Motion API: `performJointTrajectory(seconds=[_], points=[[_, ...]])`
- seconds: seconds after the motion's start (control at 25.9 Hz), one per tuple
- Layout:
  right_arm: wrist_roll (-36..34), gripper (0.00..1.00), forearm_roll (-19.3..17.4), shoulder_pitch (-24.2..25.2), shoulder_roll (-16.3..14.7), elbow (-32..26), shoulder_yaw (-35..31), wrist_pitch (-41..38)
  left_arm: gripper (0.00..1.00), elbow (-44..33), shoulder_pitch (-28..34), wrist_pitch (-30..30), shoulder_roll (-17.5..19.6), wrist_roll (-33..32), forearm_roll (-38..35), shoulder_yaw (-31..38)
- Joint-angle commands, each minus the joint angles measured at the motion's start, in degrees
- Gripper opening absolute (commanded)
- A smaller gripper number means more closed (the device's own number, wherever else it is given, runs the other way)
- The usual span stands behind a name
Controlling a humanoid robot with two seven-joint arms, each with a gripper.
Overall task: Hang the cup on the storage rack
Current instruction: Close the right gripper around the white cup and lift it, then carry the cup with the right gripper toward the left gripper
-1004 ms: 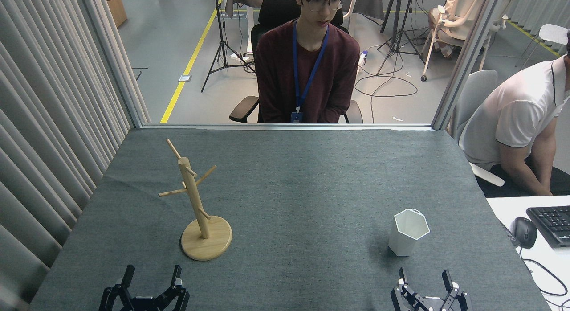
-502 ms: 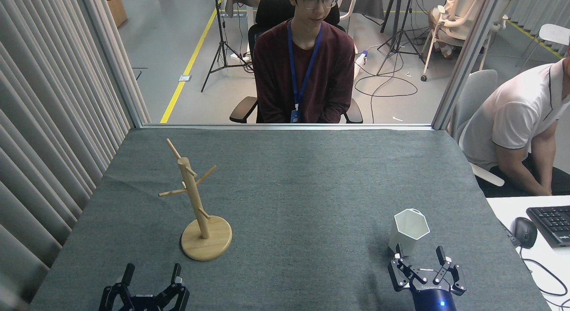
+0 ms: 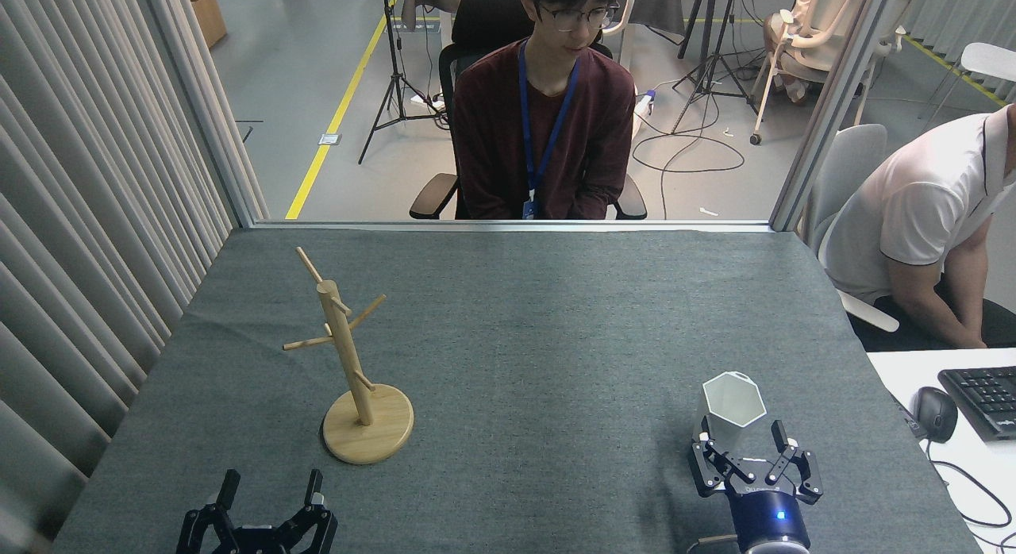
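At the far left, low near the edge of the gray table [image 3: 556,324], the left gripper [image 3: 270,490] rests with its two black fingers standing apart and nothing between them. Just beyond it and a little to its right stands the storage rack [image 3: 357,379], a light wooden tree. Its round disc base lies flat on the cloth, its post is upright, and thin pegs point upward from the post to several sides. No peg carries anything. The rack and the left gripper do not touch.

Well apart from this gripper, across the table to the right, is the right gripper [image 3: 742,451]. A small blue light shines on its round body. Its fingers are spread open, the left one in front of the cup [image 3: 730,403] and the right one off to its right, and the cup's base is hidden behind them. I cannot tell if the fingers already touch the cup walls. The cup is white, with flat facets, and it stands upright on the cloth with its mouth open to above. A small tab sits on its rim, on the side away from the gripper.

Beyond the table's far edge a person [image 3: 548,117] in a dark red shirt sits in a chair. To the right of the right gripper, another person [image 3: 921,213] in white sits near a keyboard [image 3: 984,395] and a mouse [image 3: 935,413].
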Motion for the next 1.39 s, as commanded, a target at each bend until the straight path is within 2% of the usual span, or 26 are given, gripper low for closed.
performJointTrajectory(seconds=[0.0,0.39,0.77,0.81,0.85,0.89,0.97,1.16,1.35], points=[[-0.1,0.98,0.0,-1.4,0.1,2.2,0.1,0.0,0.99,0.0,0.0,0.0,0.1,0.0,0.0,0.0],[-0.1,0.98,0.0,-2.9,-0.1,3.8,0.6,0.0,0.99,0.1,0.0,0.0,0.0,0.0,0.1,0.1],[-0.2,0.97,0.0,-7.2,0.1,9.6,1.0,0.6,0.99,0.7,-0.1,0.0,0.0,0.3,0.0,0.1],[-0.2,0.90,0.0,-7.2,0.1,9.8,1.1,0.8,0.99,0.7,-0.2,-0.1,0.0,0.3,0.0,0.0],[-0.2,0.73,0.2,-7.2,0.0,9.9,1.7,0.8,0.99,0.7,-0.4,-0.1,0.0,0.3,0.0,0.0],[-0.3,0.66,0.2,-7.0,-0.1,9.8,2.4,0.8,0.99,0.7,-0.6,-0.1,0.0,0.4,0.0,0.0],[-0.4,0.59,0.2,-6.7,-0.2,9.8,2.8,0.7,0.99,0.7,-0.7,-0.3,0.0,0.5,-0.1,-0.1],[-0.6,0.56,0.0,-6.3,-0.1,8.3,2.8,0.7,0.99,4.2,-2.8,-0.4,0.3,2.8,-0.7,-0.7],[-0.6,0.56,-0.1,-2.9,0.2,-1.1,2.8,0.2,0.99,3.5,-2.9,-1.9,1.1,3.1,-0.8,-4.7]])
